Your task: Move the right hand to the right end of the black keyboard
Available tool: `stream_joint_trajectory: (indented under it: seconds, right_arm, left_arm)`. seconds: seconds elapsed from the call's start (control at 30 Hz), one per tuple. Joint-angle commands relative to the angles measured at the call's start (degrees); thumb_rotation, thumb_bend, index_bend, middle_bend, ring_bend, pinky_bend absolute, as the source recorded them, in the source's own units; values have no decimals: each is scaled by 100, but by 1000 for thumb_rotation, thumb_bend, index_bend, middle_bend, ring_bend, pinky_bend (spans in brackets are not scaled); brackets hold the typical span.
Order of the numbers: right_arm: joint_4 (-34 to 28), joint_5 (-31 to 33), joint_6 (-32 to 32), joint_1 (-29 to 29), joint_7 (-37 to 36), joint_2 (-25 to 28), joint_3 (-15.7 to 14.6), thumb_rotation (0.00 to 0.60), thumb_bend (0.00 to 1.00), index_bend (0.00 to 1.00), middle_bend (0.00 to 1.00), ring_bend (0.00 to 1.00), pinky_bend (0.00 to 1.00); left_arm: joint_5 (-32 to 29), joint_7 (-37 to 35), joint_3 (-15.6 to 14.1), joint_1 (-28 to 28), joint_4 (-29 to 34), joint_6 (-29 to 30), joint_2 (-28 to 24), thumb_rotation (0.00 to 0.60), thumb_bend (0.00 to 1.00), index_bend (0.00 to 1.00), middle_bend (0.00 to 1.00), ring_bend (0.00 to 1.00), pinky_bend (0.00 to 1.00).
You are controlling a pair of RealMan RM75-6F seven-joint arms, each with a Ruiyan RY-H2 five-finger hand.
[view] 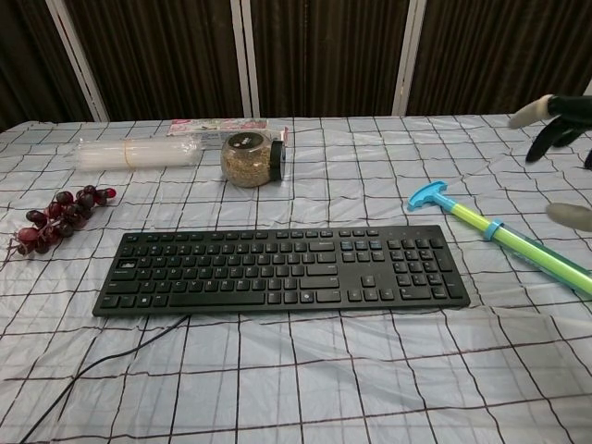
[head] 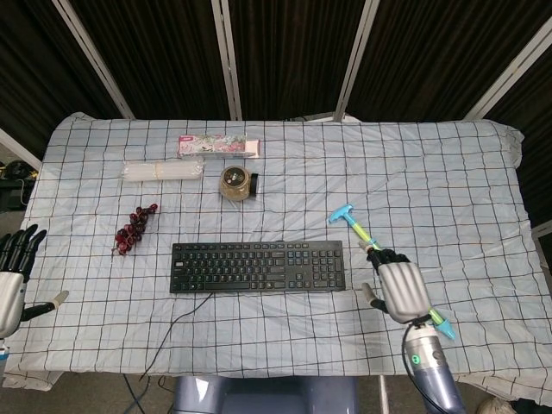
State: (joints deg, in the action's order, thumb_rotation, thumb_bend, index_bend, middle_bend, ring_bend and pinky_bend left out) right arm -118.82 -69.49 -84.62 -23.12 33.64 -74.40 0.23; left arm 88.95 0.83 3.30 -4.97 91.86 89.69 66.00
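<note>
black keyboard: lies flat near the front middle of the counter, long side across the view, cable trailing off its left front corner; its right end is bare, nothing resting on it.
right hand: raised over the cloth just beside the keyboard's right end, apart from it — fingers spread, holding nothing. In the chest view only its fingertips show at the right edge, high above the surface.
water squirter: green and blue tube lying diagonally, partly under the right hand in the head view; the nearest obstacle.
step in hand: bring the right hand left and down to the keyboard's right edge — a short sideways move, best made before lowering, so the fingers clear the tube and don't press keys.
what to watch: stop level with the number pad's outer edge; a push would slide the keyboard on the cloth.
left hand: at the far left counter edge, fingers apart, empty, well away.
beyond: grapes, jar, both well apart.
</note>
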Motion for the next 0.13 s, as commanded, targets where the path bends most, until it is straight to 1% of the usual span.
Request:
stream_joint_trajectory:
  seconds: [0.03,0.07,0.13]
  right_arm:
    - [126,-648,-260,493,-649,718,-519,600,179,4,0,0,59]
    - [194,-760,-301,555,-743,802,-577,600,165,0,0,0,38]
    - [343,-965,-397,667,-914,930,-656,600,156,0,0,0,26]
  left_arm:
    - [19,25,-11,-2,1,-2,3,600,76,0,0,0,0]
    - [23,35,-14,-2,0,-3,2,600,76,0,0,0,0]
    - [27,54,-22,-1,1,-11,-3,600,76,0,0,0,0]
